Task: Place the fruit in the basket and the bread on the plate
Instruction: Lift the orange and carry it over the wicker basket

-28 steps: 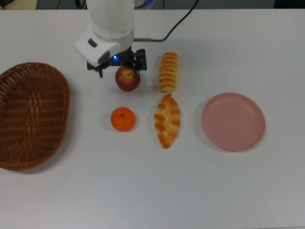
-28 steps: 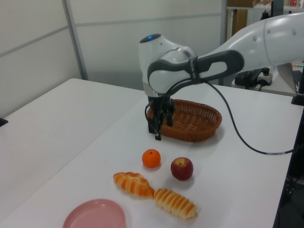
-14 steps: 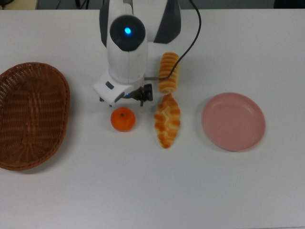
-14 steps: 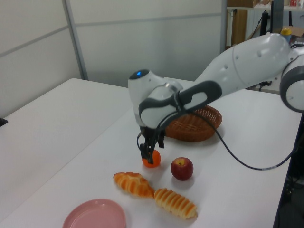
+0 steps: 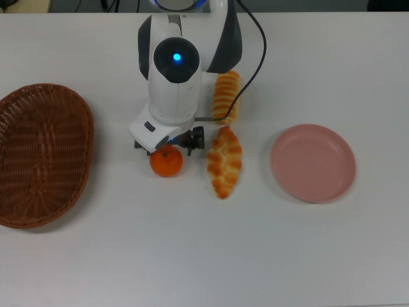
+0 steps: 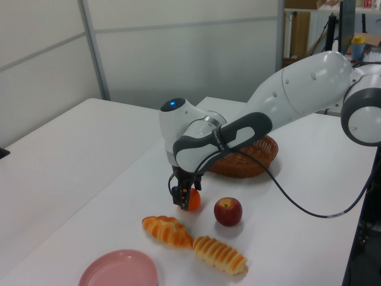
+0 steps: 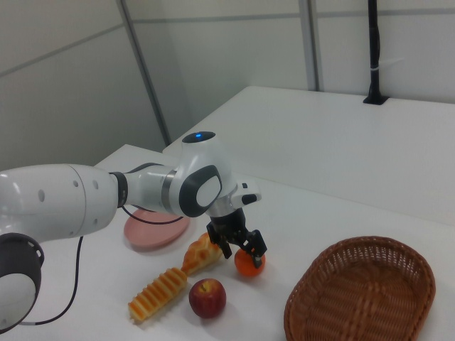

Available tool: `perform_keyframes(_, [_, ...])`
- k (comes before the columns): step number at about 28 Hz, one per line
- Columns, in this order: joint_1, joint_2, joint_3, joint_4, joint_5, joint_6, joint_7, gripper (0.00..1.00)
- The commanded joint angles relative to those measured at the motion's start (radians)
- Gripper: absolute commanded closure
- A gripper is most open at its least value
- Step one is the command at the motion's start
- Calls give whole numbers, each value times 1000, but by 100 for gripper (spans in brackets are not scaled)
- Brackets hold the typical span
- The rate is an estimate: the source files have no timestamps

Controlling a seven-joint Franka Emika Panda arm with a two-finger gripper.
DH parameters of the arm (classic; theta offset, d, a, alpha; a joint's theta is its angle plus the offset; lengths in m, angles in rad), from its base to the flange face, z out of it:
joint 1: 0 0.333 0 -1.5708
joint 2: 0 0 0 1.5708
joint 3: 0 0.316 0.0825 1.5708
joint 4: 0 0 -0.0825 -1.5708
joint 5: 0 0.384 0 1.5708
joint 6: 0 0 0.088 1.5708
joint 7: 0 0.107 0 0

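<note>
My gripper (image 5: pixel 164 148) is open and lowered over the orange mandarin (image 5: pixel 167 164), one finger on either side of it. In the left view the gripper (image 6: pixel 182 199) hides part of the mandarin (image 6: pixel 193 200). In the right view the fingers (image 7: pixel 256 245) straddle the top of the mandarin (image 7: pixel 250 263). The red-yellow apple (image 6: pixel 228 211) lies just beside it; in the top view the arm hides it. The ridged roll (image 5: pixel 227 96) and the braided pastry (image 5: pixel 223 161) lie on the table between the mandarin and the pink plate (image 5: pixel 313 164). At the top view's left sits the wicker basket (image 5: pixel 41 153), with nothing in it.
The arm's black cable (image 5: pixel 252 45) runs over the table behind the ridged roll. White table surface (image 5: pixel 204 256) stretches along the top view's lower half. In the left view the arm crosses in front of the basket (image 6: pixel 253 159).
The gripper moved from above the apple to the mandarin and came down, so its fingers now flank the mandarin. The arm now covers the apple in the top view.
</note>
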Motion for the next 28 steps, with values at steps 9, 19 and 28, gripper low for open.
perform_keyframes(9, [-1,25,-10,11,-26,63,115,69])
perform_keyframes(19, [-34,-73,-17,40,-7,-12,127,91])
perform_keyframes(28, [-179,-152,-19,104,54,-73,72,91])
